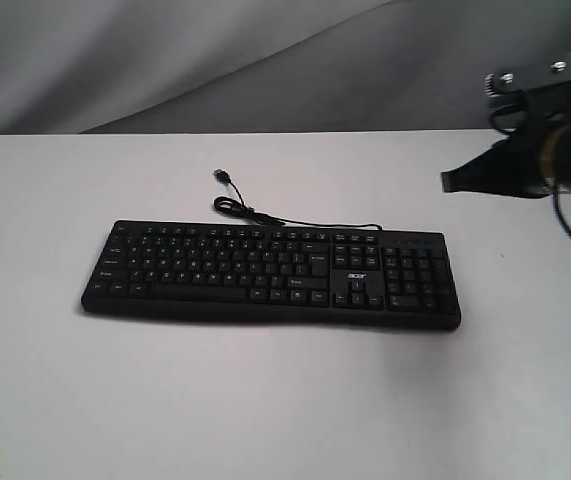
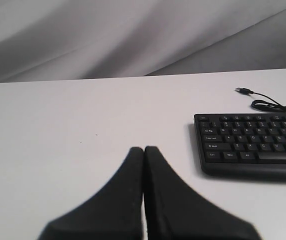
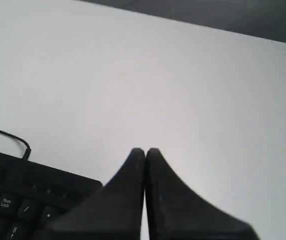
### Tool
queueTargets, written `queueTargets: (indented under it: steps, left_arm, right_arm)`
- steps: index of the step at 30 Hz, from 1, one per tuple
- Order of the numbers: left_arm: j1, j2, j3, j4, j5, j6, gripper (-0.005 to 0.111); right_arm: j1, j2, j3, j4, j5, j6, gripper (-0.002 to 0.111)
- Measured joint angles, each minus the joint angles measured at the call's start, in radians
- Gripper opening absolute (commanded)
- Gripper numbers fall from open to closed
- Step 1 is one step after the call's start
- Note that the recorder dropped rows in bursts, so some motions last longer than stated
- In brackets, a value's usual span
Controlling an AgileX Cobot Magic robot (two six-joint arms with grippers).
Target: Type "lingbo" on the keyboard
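Observation:
The black keyboard (image 1: 270, 272) lies flat in the middle of the white table, number pad to the right, its thin USB cable (image 1: 255, 212) curling off behind it. My right gripper (image 1: 449, 181) hangs shut above the table beyond the keyboard's right end; its wrist view shows the shut tips (image 3: 145, 151) over the table next to the number-pad corner (image 3: 27, 190). My left gripper (image 2: 144, 149) is shut with nothing held, over bare table apart from the keyboard's left end (image 2: 250, 147). The left arm is out of the exterior view.
The white table (image 1: 265, 400) stretches around the keyboard on all sides. A grey draped backdrop (image 1: 215, 60) hangs behind the table's far edge. The loose USB plug (image 2: 241, 90) rests on the table behind the keyboard.

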Motion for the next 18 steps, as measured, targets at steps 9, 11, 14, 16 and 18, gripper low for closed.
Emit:
queueTargets:
  steps: [9,11,14,16,18]
  left_arm:
    - [0.000,0.000,0.000,0.000,0.000,0.000,0.001]
    - [0.000,0.000,0.000,0.000,0.000,0.000,0.001]
    - [0.000,0.000,0.000,0.000,0.000,0.000,0.001]
    - [0.000,0.000,0.000,0.000,0.000,0.000,0.001]
    - [0.000,0.001,0.000,0.000,0.000,0.000,0.001]
  right_arm:
    - [0.249,0.069,-0.445,0.600,0.436,-0.725,0.000]
    - [0.254,0.069,-0.552,0.939,0.496,-1.074,0.000]
    - [0.254,0.069,-0.667,1.444,0.649,-1.662,0.000]
    - [0.262,0.069,-0.690,1.717,0.745,-1.940,0.000]
    - [0.285,0.075,-0.698,1.891,0.822,-2.105,0.000]
